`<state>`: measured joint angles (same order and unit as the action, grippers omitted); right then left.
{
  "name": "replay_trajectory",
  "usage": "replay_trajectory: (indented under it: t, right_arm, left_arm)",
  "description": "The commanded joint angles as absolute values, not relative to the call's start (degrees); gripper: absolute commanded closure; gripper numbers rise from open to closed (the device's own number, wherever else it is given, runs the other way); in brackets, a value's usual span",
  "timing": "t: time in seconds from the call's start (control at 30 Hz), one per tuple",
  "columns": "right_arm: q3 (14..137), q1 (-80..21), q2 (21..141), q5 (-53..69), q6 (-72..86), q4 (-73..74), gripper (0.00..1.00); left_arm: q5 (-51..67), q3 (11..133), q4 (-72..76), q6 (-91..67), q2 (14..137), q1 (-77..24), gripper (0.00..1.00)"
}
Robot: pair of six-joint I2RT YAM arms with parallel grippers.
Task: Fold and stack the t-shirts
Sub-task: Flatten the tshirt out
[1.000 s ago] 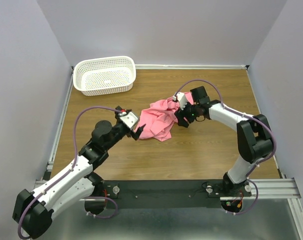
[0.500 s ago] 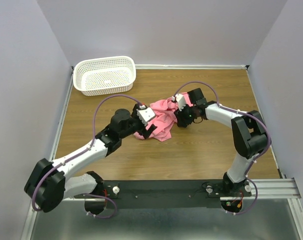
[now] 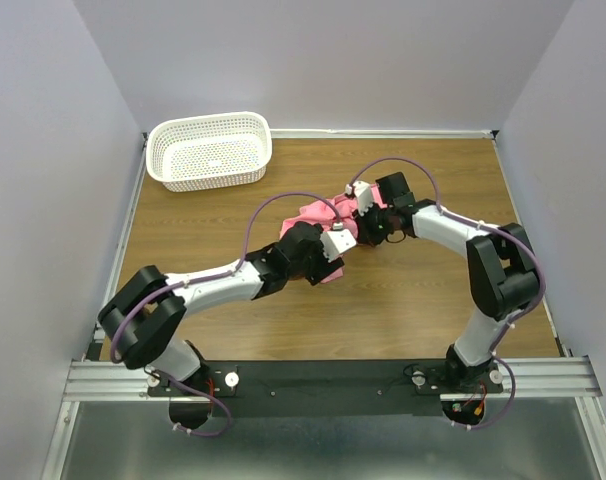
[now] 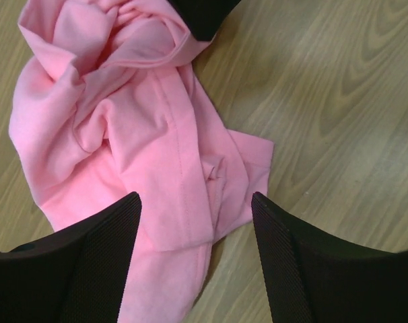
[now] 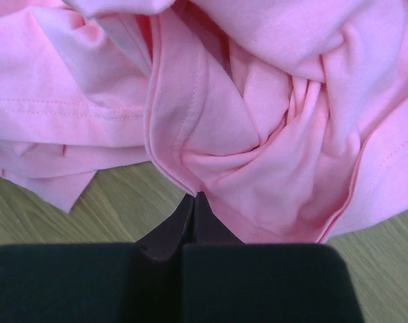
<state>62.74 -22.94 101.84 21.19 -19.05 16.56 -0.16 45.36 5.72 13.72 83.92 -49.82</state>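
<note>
The salmon-pink t-shirt lies crumpled in a heap on the wooden table, mostly covered by both grippers in the top view. My left gripper hangs open just above the t-shirt, its black fingers on either side of a loose lower flap and hem. My right gripper is shut, its tips pinching a folded hem edge of the t-shirt. From above, the left gripper is at the heap's near side and the right gripper at its right side.
A white perforated basket stands at the table's far left corner, with nothing in it. Grey walls close in the table on three sides. Bare wood surrounds the heap, and the two grippers sit very close together.
My left arm has swung right and reached across to the heap's near side, its jaws narrowing a little. My right gripper has closed on the cloth's edge.
</note>
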Motion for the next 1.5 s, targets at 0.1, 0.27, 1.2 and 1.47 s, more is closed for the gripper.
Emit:
replay_trajectory:
  t: [0.1,0.27,1.2,1.47]
  right_arm:
    - [63.5,-21.2,95.1,21.1,-16.7,16.0,0.99]
    - [62.8,-17.5,91.1,25.0,-15.9,16.2,0.99]
    - [96.7,-9.5,65.0,8.5,-17.9,28.9,0.99]
    - [110.8,-9.5,65.3,3.5,-19.5,34.4,0.99]
  left_arm:
    - [-10.5,51.0,0.1,14.1,91.7,-50.4,0.35]
    - [-11.9,52.6,-3.3,14.2,95.7,-50.7,0.44]
    - [-9.2,67.8,7.8,10.2,48.3,-50.9,1.00]
    - [-5.8,74.0,10.6,8.4,44.2,-50.9,1.00]
